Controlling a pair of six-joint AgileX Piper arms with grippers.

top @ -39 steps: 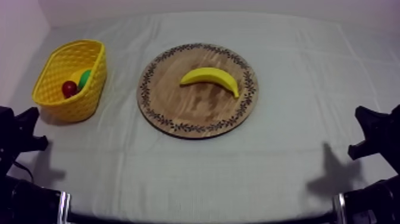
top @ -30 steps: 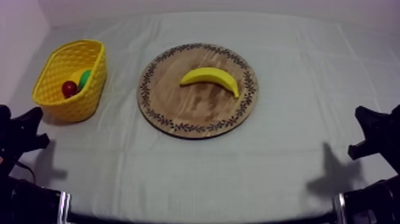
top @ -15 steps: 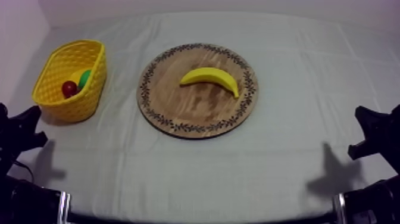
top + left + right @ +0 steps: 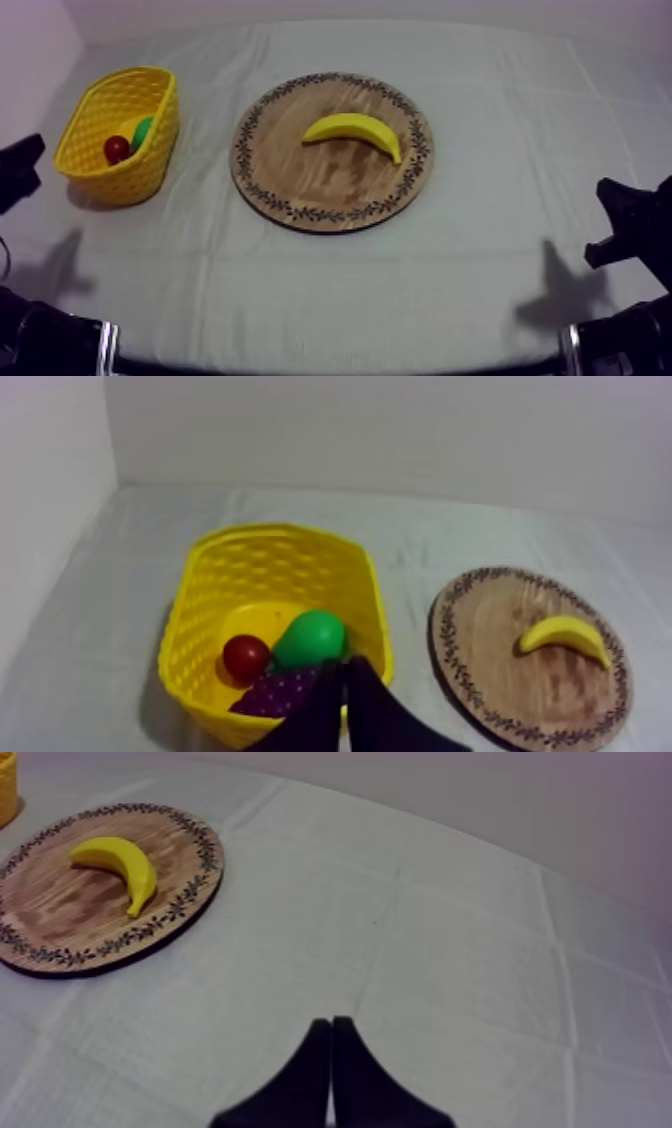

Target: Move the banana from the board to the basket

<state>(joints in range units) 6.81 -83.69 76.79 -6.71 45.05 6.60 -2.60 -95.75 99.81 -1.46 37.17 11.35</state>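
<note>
The yellow banana (image 4: 355,132) lies on the round wooden board (image 4: 330,190) at mid-table, curved side toward the back. To the left stands the yellow basket (image 4: 130,178), holding a small red fruit (image 4: 117,149) and a green pear (image 4: 143,132). My left gripper (image 4: 20,168) hovers at the left edge, just outside the basket. In the left wrist view its fingers form a shut wedge (image 4: 345,668) over the basket's near rim (image 4: 200,721), above the grapes (image 4: 272,694). My right gripper (image 4: 330,1027) is shut and empty, low at the right side (image 4: 620,222), far from the banana (image 4: 115,862).
The grey-white cloth runs bare between the board (image 4: 70,917) and the right arm, and along the table's front. A pale wall rises behind the table and along its left side, close to the basket.
My left gripper has risen and moved back along the left edge, toward the basket's level; its shadow on the cloth shifted too. The right arm, banana and basket have not moved.
</note>
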